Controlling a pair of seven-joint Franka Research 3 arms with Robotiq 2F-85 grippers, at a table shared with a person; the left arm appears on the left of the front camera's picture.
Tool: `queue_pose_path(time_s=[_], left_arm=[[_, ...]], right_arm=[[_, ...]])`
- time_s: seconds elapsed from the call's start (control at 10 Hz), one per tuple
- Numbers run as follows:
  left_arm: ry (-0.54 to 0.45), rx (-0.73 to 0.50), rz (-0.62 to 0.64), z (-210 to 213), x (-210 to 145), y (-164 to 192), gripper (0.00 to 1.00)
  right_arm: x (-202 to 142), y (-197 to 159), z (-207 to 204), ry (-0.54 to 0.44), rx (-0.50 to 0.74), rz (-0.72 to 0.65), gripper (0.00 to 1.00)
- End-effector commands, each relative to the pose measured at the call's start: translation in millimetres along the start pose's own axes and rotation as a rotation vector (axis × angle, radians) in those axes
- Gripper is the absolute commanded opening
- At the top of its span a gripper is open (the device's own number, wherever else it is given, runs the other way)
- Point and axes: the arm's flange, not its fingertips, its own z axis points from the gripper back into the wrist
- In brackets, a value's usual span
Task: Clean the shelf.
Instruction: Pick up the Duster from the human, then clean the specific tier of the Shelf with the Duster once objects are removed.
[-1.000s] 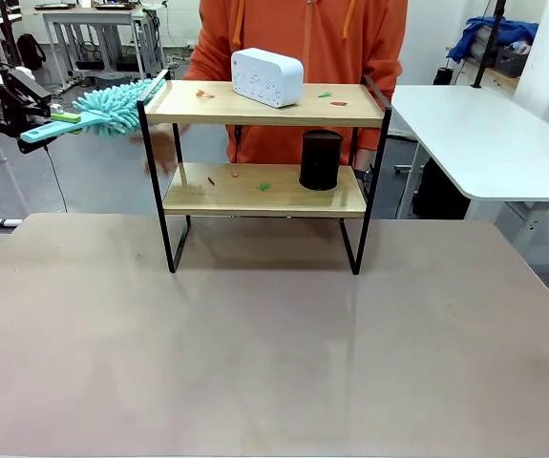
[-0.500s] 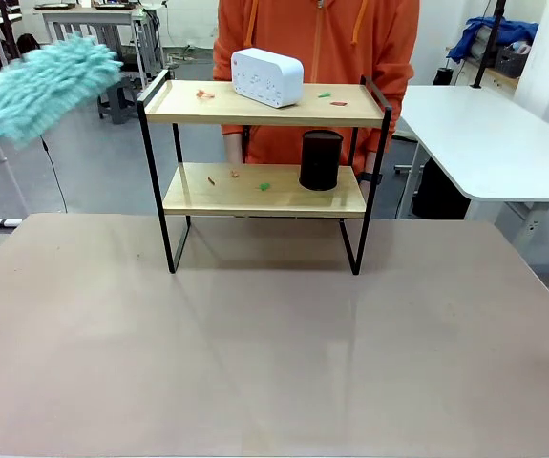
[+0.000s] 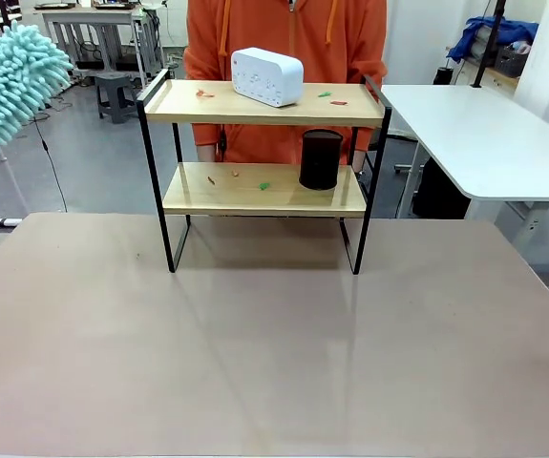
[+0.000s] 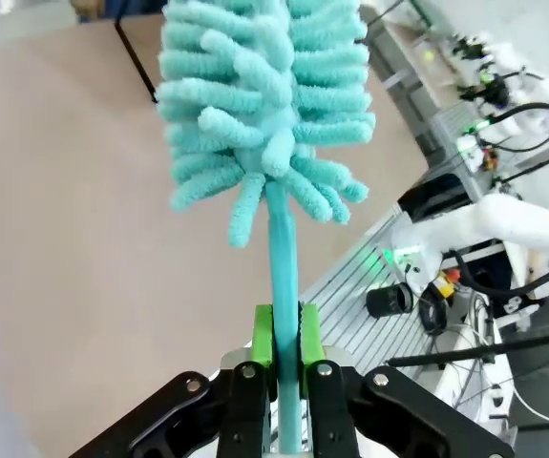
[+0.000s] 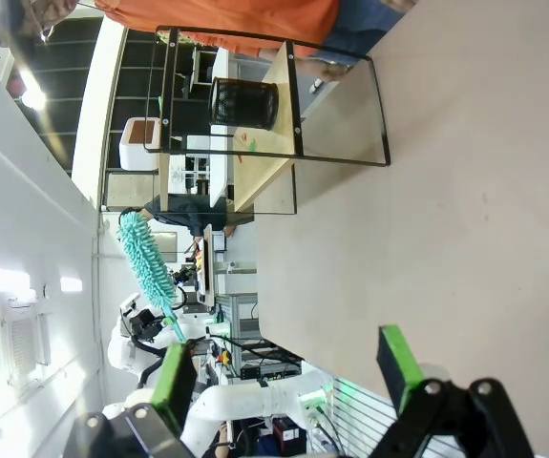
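left of the shelf, left pincer clamps the duster; right pincer gapes empty.

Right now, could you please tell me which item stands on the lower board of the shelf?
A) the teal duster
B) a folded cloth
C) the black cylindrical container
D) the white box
C: the black cylindrical container stands upright towards the right end of the lower board of the shelf, while the white box sits on the top board.
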Motion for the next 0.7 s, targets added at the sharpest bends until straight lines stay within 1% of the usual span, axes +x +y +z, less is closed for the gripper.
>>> queue_pose_path(time_s=[0.0, 0.6], left_arm=[[0.014, -0.012, -0.005, 13.2, 2.5, 2.1, 0.0], [0.014, -0.012, -0.005, 13.2, 2.5, 2.1, 0.0]], right_arm=[[2.0, 0.9, -0.6, -0.01, 0.02, 0.026, 1.0], [2.0, 0.9, -0.6, -0.01, 0.02, 0.026, 1.0]])
